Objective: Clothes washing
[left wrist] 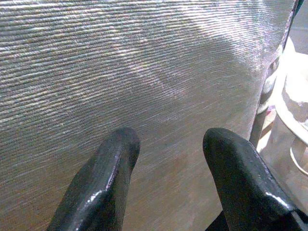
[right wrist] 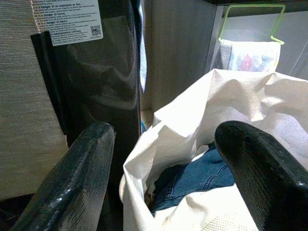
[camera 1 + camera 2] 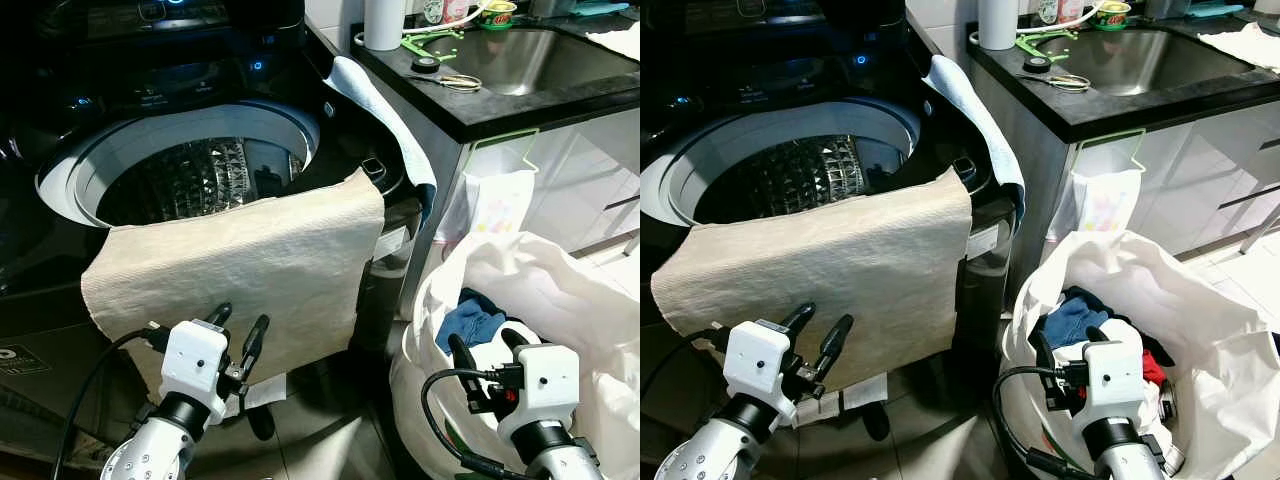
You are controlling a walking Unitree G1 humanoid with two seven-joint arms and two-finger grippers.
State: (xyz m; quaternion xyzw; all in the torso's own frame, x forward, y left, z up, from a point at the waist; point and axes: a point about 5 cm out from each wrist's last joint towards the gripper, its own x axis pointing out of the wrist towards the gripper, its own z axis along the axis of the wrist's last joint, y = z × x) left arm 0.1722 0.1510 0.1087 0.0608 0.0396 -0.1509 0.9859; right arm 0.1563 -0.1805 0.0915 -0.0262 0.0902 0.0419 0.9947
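While denim (image 2: 192,180) (wrist view) fills the bag (image 2: 250,101), both grippers' fingers (image 1: 108,178) gape.

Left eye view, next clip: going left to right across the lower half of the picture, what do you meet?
Left end effector, open in front of the beige cloth draped over the washing machine's rim → right end effector, open over the white laundry bag with blue denim inside.

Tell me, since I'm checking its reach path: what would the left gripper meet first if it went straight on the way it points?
Most likely the beige cloth draped over the washing machine's front rim. The left gripper, fingers open, points right at it; depth is unclear.
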